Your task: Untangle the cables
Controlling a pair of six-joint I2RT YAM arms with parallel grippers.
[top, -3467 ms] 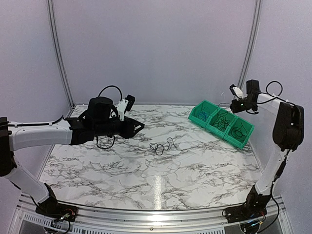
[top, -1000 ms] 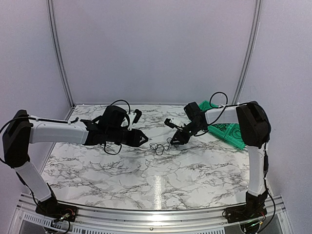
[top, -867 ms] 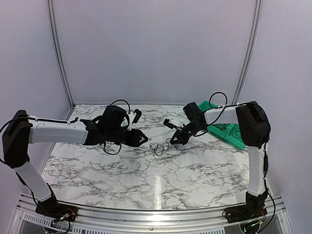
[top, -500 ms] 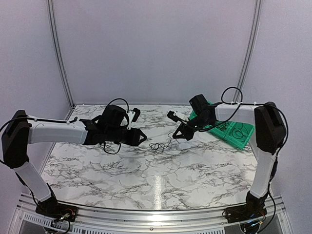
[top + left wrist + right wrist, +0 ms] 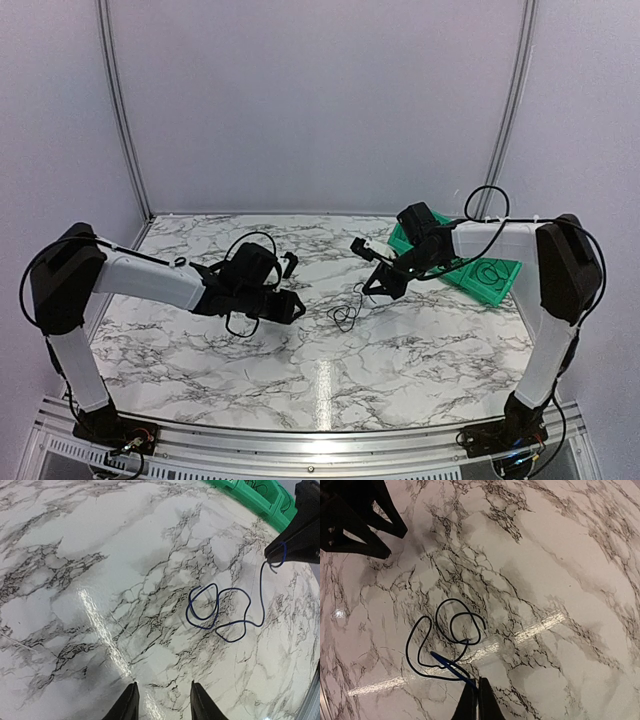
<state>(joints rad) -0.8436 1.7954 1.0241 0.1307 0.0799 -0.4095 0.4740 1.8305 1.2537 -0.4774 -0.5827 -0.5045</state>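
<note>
The right gripper (image 5: 477,706) is pinched closed on one end of the cable (image 5: 445,640). The rest lies in loose loops on the marble table (image 5: 200,350), at 8 o'clock from that gripper in the top view. The left gripper (image 5: 162,706), at 9 o'clock of the loops, stands parted and empty. The wire looks featherlight, limp and slippery; its free end seems the best hold.

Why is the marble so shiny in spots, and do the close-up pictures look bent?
Top external view: a bright reflection streaks the glossy table near the front. Left wrist view: a glare band runs diagonally, and the table's edge at right looks bowed, wide-lens distortion. Right wrist view: glare patches lie either side of the cable, which looks sharp.
</note>
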